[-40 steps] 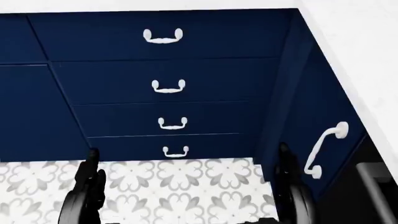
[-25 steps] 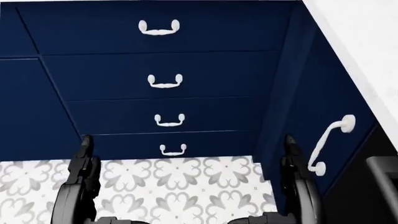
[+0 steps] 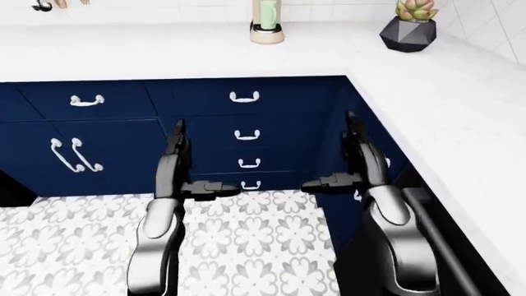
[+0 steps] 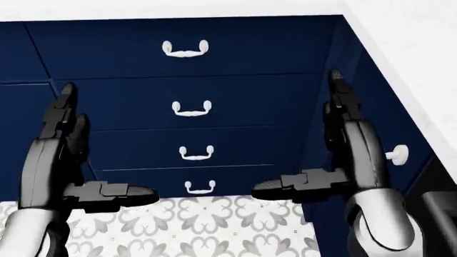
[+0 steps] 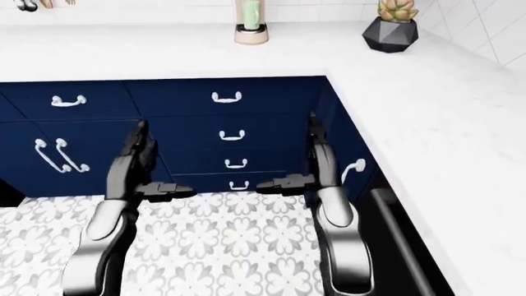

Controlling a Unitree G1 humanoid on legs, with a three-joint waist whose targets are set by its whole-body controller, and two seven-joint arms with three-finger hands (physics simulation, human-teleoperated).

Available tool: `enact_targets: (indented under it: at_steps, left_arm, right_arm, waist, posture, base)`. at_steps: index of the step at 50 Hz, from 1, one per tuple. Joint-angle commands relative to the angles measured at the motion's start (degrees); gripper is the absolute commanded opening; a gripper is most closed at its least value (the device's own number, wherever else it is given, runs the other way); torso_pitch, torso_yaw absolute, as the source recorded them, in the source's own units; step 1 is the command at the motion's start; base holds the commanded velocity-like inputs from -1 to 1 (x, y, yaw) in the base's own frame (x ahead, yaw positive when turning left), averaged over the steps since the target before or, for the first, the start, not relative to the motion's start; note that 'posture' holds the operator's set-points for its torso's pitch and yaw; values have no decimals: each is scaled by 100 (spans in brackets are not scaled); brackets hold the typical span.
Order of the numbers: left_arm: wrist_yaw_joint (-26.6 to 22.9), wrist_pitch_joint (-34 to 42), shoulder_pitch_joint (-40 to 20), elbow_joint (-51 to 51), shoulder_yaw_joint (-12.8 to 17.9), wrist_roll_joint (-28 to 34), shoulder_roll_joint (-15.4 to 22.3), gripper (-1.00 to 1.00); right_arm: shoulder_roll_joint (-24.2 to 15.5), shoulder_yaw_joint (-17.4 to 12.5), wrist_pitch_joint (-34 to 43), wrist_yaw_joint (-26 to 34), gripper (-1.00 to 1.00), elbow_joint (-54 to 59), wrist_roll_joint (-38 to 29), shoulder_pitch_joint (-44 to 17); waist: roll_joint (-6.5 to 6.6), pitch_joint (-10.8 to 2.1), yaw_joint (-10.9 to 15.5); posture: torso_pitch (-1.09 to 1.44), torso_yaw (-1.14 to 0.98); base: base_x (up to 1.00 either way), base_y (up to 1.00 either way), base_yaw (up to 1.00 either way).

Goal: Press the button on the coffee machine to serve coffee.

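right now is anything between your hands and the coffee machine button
Cannot say: no coffee machine or button shows in any view. Both the left hand and right hand are raised, open, facing navy drawers under a white counter.

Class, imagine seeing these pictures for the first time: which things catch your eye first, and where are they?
Two dark hands, left and right, rise open at either side of the head view. Between them stands a navy drawer stack with white handles. In the left-eye view, a potted succulent sits top right on the white counter.
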Motion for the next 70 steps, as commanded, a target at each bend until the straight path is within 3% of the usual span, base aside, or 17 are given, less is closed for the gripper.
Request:
enact_targets:
  at_steps: [1,6,16,19,28,34,35,38,47,48,58,61,65,70]
  left_arm:
    - [31,324,-337,-351,75,-59,96,100]
    - [142,1001,-1153,-345,327,-341,371,100]
    - [379,1620,-2244,-9,493,-683,885,100]
    - [465,1886,-2603,45,531,-803,1030,100]
    - [571,2087,-3524,663,567,-1025,1435,100]
    - [468,2216,-4233,1184,565,-1109,1743,100]
    - [453,2167,-4402,1400,571,-1090,1815,100]
    - [450,2116,-4807,1812,592,-1102,1957,100]
    - [379,2032,-5508,2461,550,-1139,2241,100]
    - [347,1987,-5555,2541,530,-1119,2271,100]
    - [324,1920,-5926,2859,533,-1046,2348,100]
    - [334,1878,-5749,2778,546,-1050,2329,100]
    - [344,1925,-5763,2754,548,-1058,2350,100]
    - [349,1911,-5805,2798,551,-1055,2375,100]
  right_arm:
    - [-77,-26,407,-7,100,-280,51,-328]
    - [-218,-123,1408,-7,100,-563,139,-1030]
    - [-557,-246,2381,-39,100,-542,268,-2137]
    - [-685,-407,2668,-40,100,-432,359,-2657]
    - [-1082,-709,3028,-263,100,139,686,-3731]
    - [-1545,-751,3033,-221,100,729,838,-4391]
    - [-1720,-634,2965,-163,100,825,778,-4461]
    - [-1850,-742,2989,-70,100,1027,815,-4744]
    - [-2119,-833,2907,-77,100,1742,957,-5492]
    - [-2172,-851,2841,-74,100,1889,977,-5625]
    - [-2470,-792,2819,-16,100,2147,994,-5932]
    - [-2473,-806,2795,-10,100,2176,989,-5938]
    - [-2460,-784,2788,-2,100,2209,995,-5954]
    - [-2481,-798,2780,37,100,2243,1002,-5990]
  waist:
    - [8,-108,-3]
    - [13,-92,2]
    - [39,-39,4]
    - [45,-22,3]
    - [50,23,6]
    - [44,47,9]
    - [45,48,10]
    - [36,60,14]
    - [36,78,-2]
    - [58,-80,-12]
    - [22,23,-28]
    - [73,51,-37]
    - [239,96,-56]
    - [236,44,-40]
  posture:
    - [0,0]
    - [0,0]
    - [0,0]
    - [0,0]
    - [0,0]
    - [0,0]
    - [0,0]
    - [0,0]
    - [0,0]
    - [0,0]
    - [0,0]
    - [0,0]
    - [0,0]
    - [0,0]
  base:
    - [0,0,0]
    - [0,0,0]
    - [0,0,0]
    - [0,0,0]
    - [0,0,0]
    - [0,0,0]
    - [0,0,0]
    - [0,0,0]
    - [0,0,0]
    - [8,0,0]
    - [9,0,0]
    - [9,0,0]
    - [9,0,0]
    - [9,0,0]
